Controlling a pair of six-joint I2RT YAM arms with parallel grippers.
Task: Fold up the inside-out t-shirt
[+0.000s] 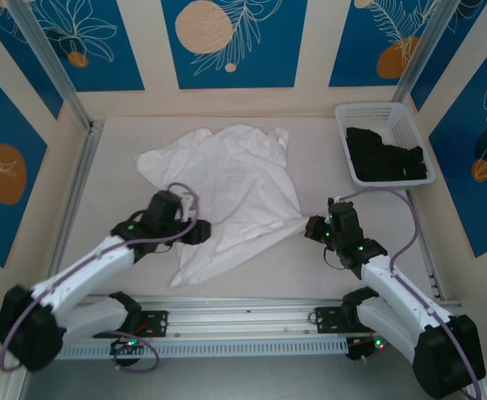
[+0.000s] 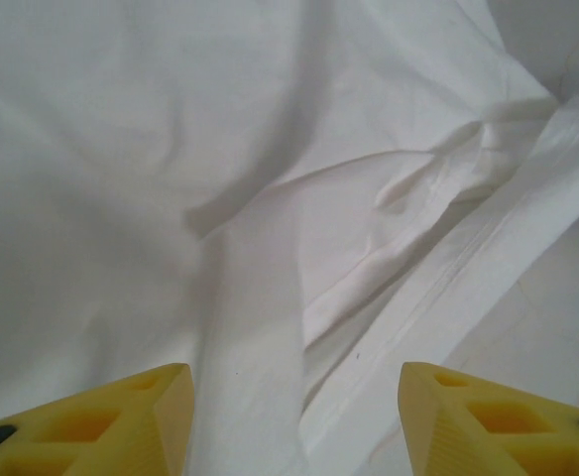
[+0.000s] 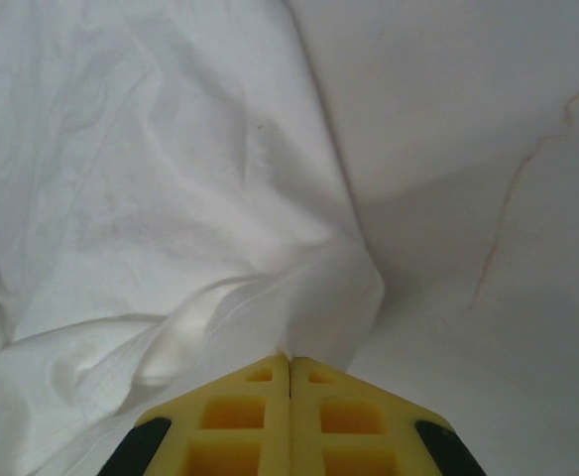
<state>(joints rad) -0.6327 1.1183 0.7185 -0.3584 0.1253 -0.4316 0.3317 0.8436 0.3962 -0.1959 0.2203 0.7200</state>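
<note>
– Left end effector (image 1: 202, 232): what state?
– Spread, with its yellow fingers (image 2: 101, 421) well apart over the inside-out t-shirt (image 1: 235, 179), at its 8 o'clock edge.
– And the right end effector (image 1: 313, 227)?
– Pressed together, pinching a corner of the cloth at its 4 o'clock side.
– Where does the t-shirt lie?
– Crumpled in the middle of the counter (image 1: 118, 175). A white basket (image 1: 375, 110) holding a black garment (image 1: 385, 154) sits at 2 o'clock.
</note>
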